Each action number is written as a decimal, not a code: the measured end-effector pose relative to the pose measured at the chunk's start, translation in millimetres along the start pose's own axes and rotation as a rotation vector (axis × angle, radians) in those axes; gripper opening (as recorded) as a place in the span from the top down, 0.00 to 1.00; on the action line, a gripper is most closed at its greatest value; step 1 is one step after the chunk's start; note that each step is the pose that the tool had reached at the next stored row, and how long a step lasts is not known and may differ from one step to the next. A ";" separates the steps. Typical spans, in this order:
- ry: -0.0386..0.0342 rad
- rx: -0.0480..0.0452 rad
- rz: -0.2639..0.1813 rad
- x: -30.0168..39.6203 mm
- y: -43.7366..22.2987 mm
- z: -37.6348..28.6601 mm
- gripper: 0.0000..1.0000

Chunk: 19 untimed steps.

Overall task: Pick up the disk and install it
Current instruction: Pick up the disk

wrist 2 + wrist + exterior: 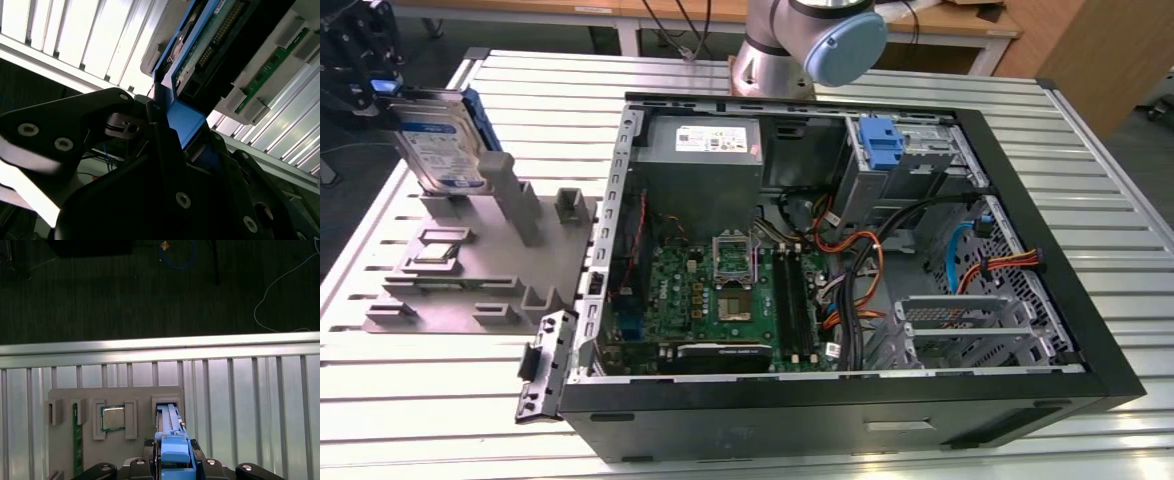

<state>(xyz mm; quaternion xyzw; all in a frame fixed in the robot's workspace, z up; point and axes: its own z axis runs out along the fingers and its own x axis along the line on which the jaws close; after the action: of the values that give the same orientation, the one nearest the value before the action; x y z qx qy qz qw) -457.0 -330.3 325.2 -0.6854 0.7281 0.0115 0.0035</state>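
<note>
Exterior view, tool [384, 93] clamped on upright disk [438, 145] top edge, at grey stand [454, 290]

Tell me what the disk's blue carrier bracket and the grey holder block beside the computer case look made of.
The blue carrier bracket around the flat silver-grey disk looks like moulded plastic: uniform colour, soft sheen. The grey holder block looks like matte plastic, possibly printed: uniform dull grey, no glint.

Exterior view overlooks the table [440, 400] from above; both wrist views (close in) share the disk [172, 447] [197, 55]
</note>
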 end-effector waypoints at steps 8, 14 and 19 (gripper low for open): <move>0.0000 0.0000 0.000 0.0 0.0 -0.1 0.63; 0.0001 0.0000 0.000 0.0 0.0 -0.3 0.63; 0.0000 -0.0001 0.000 0.0 0.0 -1.1 0.63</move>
<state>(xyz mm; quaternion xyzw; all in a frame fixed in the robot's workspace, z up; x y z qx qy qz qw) -457.1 -330.2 326.3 -0.6854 0.7281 0.0115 0.0035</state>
